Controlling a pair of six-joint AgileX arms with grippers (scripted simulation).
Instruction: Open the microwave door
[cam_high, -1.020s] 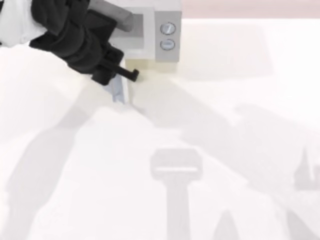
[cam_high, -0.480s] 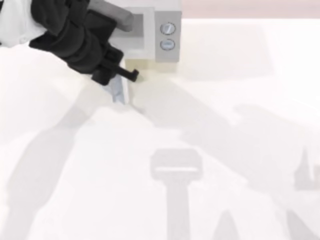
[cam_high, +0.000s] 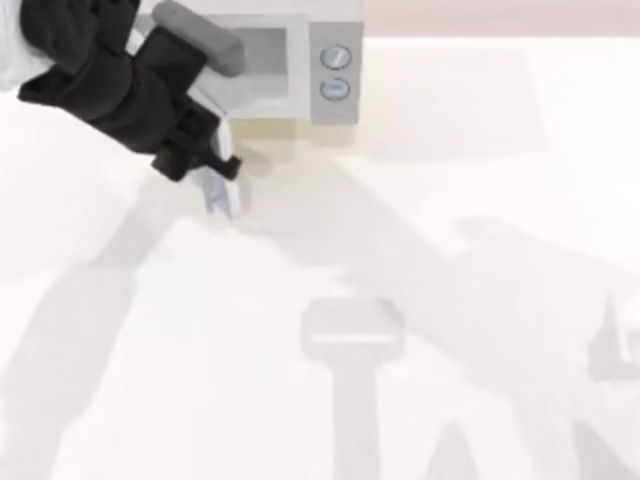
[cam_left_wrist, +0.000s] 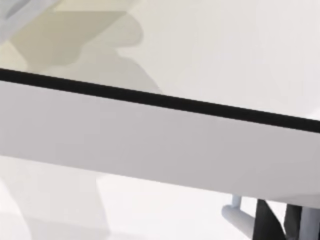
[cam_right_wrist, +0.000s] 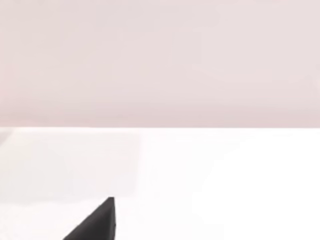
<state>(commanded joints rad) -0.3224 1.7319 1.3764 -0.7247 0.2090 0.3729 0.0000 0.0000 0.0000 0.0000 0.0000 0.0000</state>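
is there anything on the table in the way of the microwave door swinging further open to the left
Nothing visible blocks it. The left gripper is at the free edge of the microwave door, which already stands swung out from the microwave. The table to the door's left shows only shadows. The right arm is not in the top view.

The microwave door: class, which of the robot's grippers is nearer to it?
Left. The left gripper is right at the microwave door's swung-out edge, while the right gripper does not appear in the top view.
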